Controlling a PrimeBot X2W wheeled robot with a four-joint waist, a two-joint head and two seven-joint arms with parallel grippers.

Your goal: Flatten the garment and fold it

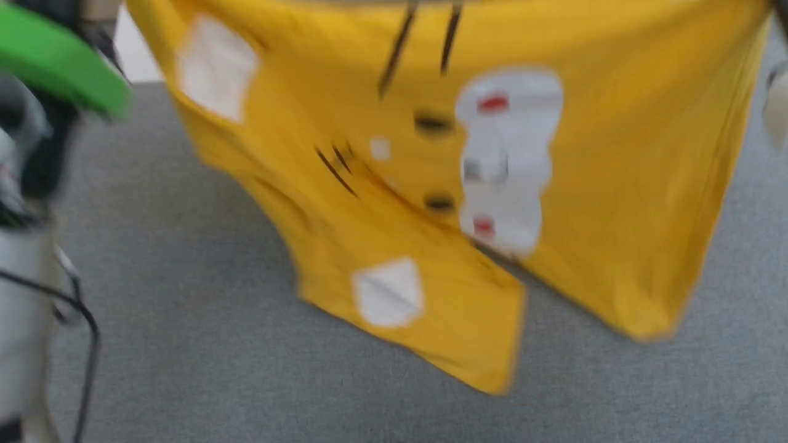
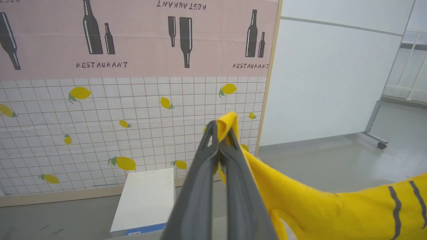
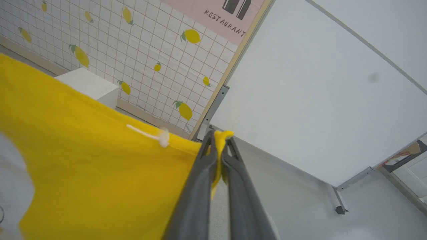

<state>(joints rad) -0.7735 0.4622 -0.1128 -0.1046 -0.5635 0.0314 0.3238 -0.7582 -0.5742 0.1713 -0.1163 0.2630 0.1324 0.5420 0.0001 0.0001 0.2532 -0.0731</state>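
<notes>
While it hangs spread above the grey worktop (image 1: pixel 184 344), the yellow garment (image 1: pixel 615 184) shows its blurred white-patched face print. The left fingers (image 2: pixel 200 180) and right fingers (image 3: pixel 196 186) each clamp a bunched edge.

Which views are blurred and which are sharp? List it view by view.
Head view: motion-blurred throughout, the garment with its print smeared and its edges soft. Left wrist view: sharp, the wall lettering readable, the left claw crisp where it pinches the cloth. Right wrist view: sharp at the right claw, under even, soft light.
</notes>
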